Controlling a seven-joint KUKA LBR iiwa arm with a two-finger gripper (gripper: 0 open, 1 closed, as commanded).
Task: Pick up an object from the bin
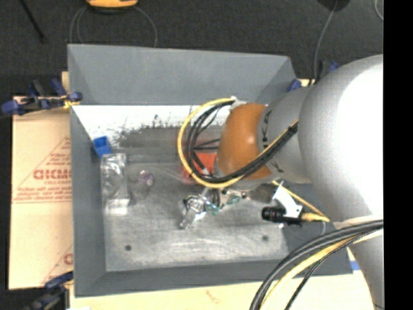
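My gripper (193,210) is low over the middle of the bin floor, below the arm's orange cover. A small greenish thing (218,201) lies right against it on its right side; I cannot tell whether it is held. A red-orange thing (204,162) lies just behind, mostly hidden by the cover and cables. A small pale purple thing (147,179) rests on the floor to the gripper's left.
A clear plastic bottle (115,181) with a blue cap lies along the bin's left wall. A black-and-white piece (282,211) with a yellow lead sits at the right, near the arm. The arm's bulk covers the bin's right side.
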